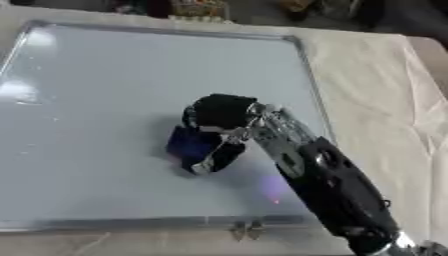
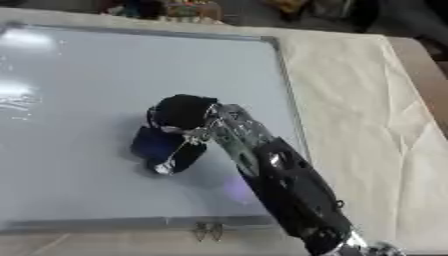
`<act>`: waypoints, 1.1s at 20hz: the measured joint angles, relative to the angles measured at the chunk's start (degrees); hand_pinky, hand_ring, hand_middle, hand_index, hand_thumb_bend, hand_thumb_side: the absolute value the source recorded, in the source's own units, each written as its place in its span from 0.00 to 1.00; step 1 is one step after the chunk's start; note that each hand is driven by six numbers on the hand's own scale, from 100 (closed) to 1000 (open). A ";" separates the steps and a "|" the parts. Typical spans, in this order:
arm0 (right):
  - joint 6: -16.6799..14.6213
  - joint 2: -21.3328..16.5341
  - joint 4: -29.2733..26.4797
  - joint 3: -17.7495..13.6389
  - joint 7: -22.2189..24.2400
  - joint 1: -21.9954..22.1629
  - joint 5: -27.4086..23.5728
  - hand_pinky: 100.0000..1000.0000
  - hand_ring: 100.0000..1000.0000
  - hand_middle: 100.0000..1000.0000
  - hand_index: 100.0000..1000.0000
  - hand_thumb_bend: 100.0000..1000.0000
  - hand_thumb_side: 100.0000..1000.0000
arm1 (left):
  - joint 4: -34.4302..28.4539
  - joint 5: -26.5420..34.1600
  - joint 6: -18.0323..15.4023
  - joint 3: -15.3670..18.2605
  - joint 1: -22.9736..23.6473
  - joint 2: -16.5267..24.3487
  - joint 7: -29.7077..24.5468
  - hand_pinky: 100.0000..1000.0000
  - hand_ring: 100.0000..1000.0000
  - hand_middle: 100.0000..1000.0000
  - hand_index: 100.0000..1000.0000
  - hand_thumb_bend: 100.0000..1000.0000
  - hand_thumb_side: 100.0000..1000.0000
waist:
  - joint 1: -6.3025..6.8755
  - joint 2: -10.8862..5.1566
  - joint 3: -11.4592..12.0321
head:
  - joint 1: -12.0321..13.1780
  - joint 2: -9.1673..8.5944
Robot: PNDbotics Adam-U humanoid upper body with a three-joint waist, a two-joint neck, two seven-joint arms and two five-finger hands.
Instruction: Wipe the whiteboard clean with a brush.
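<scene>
The brush (image 1: 194, 145), a dark blue block, lies flat on the whiteboard (image 1: 105, 90) a little right of the board's middle and nearer its near edge, under the right hand (image 1: 219, 116), whose black fingers curl down over it and grip it. The whiteboard is pale grey-white, silver-framed and glossy with glare at its left side. It rests on a table (image 2: 359, 100) under a creased cream cloth, with clutter beyond its far edge.

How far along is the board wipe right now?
Most of the whiteboard already looks free of marks. The right hand holds the dark blue brush against its lower middle. A faint purple patch near the bottom edge may be residue or glare; wipe there next.
</scene>
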 measured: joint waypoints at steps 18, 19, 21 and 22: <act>0.75 -7.61 0.56 -2.07 0.19 -5.75 -6.94 0.26 0.44 0.22 0.00 0.10 0.53 | 0.01 -0.08 -0.32 -0.03 0.17 -0.03 -0.32 0.34 0.42 0.37 0.47 0.00 0.92 | 0.48 0.34 0.83 | 0.33 -1.49; 1.00 -8.20 0.86 -2.28 -0.07 -6.26 -7.35 0.26 0.44 0.22 0.00 0.10 0.54 | 0.01 -0.11 -0.33 -0.04 0.21 -0.03 -0.33 0.34 0.42 0.37 0.47 0.00 0.92 | 0.57 0.36 0.90 | 0.46 -1.58; 1.39 -9.41 1.49 -2.76 -0.55 -7.06 -8.30 0.26 0.43 0.21 0.00 0.11 0.54 | 0.01 -0.16 -0.41 -0.04 0.24 -0.03 -0.41 0.34 0.42 0.37 0.47 0.00 0.92 | 0.71 0.49 0.98 | 0.60 -1.94; 1.53 -10.04 1.77 -2.95 -0.75 -7.33 -8.79 0.26 0.43 0.21 0.00 0.12 0.54 | 0.01 -0.17 -0.45 -0.05 0.24 -0.04 -0.45 0.34 0.42 0.37 0.47 0.00 0.92 | 0.79 0.63 1.06 | 0.78 -2.09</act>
